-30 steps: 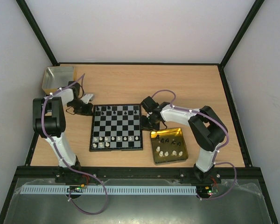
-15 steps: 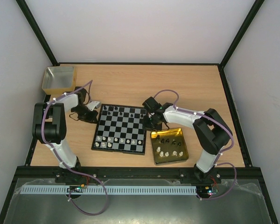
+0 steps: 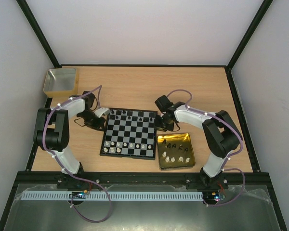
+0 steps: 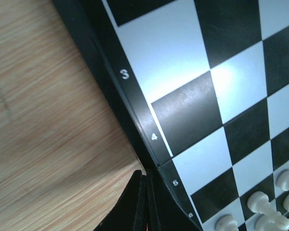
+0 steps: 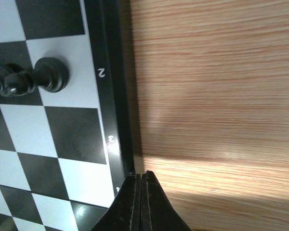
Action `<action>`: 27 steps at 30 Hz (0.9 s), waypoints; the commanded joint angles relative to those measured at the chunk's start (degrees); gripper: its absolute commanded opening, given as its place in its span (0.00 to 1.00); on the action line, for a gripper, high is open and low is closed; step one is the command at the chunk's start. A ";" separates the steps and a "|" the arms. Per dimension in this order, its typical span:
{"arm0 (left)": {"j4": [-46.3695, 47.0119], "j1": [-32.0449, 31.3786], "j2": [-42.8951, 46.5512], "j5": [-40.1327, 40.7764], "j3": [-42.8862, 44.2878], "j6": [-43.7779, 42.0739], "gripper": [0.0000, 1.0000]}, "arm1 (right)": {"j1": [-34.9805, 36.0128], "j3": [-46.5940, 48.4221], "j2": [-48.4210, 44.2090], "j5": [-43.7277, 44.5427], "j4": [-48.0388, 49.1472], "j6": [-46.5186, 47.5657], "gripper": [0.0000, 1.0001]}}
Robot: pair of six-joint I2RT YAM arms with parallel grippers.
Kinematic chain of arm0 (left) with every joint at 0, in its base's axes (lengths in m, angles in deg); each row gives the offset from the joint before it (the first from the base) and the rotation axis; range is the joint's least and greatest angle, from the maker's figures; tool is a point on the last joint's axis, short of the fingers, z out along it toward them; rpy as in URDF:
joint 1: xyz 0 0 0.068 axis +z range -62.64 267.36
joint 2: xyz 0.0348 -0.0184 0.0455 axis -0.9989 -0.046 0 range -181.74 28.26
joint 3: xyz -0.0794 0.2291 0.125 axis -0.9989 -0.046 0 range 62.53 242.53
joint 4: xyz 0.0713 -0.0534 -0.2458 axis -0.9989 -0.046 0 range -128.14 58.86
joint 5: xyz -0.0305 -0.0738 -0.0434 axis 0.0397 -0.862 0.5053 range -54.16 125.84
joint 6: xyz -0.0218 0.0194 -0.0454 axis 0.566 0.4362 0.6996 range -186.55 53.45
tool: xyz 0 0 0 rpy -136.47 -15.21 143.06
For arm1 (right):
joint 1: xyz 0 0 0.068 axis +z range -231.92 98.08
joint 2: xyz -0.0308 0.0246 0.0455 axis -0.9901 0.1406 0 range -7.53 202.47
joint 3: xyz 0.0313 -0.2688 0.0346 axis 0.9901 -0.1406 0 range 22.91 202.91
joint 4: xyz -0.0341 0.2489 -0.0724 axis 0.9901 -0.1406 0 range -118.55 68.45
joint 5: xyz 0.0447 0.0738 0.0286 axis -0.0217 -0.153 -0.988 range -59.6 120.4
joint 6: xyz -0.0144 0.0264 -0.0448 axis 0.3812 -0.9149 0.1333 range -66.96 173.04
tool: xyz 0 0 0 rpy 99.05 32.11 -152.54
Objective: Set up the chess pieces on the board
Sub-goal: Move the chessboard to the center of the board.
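The board [image 3: 129, 134] lies mid-table, a little skewed, with black chess pieces [image 3: 130, 115] along its far row and white chess pieces [image 3: 127, 145] along its near row. My left gripper [image 3: 102, 121] is shut and empty, its tips [image 4: 145, 174] touching the board's left border [image 4: 135, 96] by the row numbers. White pieces [image 4: 260, 204] show at the lower right of the left wrist view. At the board's right border [image 5: 113, 96] sits my right gripper [image 3: 160, 126], likewise shut and empty [image 5: 140, 175]. A black piece [image 5: 50, 74] stands close to that edge.
A shiny gold tray [image 3: 160, 153] right of the board holds several loose black [image 3: 172, 144] and white [image 3: 176, 157] pieces. A yellowish square box [image 3: 61, 81] stands at the back left. Bare wood surrounds the board; dark frame rails border the table.
The board has slid to the right and turned slightly. My left gripper followed its left edge rightward, and my right gripper drew back to the right alongside it.
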 commanded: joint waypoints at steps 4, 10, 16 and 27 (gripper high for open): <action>-3.68 -2.49 0.31 -2.62 0.48 -1.34 0.02 | -2.13 3.90 -0.69 3.04 -5.93 3.62 0.02; -4.07 -4.97 -0.04 -4.19 0.55 -0.78 0.02 | -4.16 6.25 -1.09 4.32 -8.82 4.88 0.02; -4.30 -6.57 0.00 -5.04 0.64 -0.43 0.02 | -5.60 7.95 -0.95 5.81 -11.00 5.80 0.02; -4.58 -7.59 -0.43 -5.34 0.71 -0.66 0.02 | -8.10 11.08 7.99 6.84 -10.96 7.48 0.02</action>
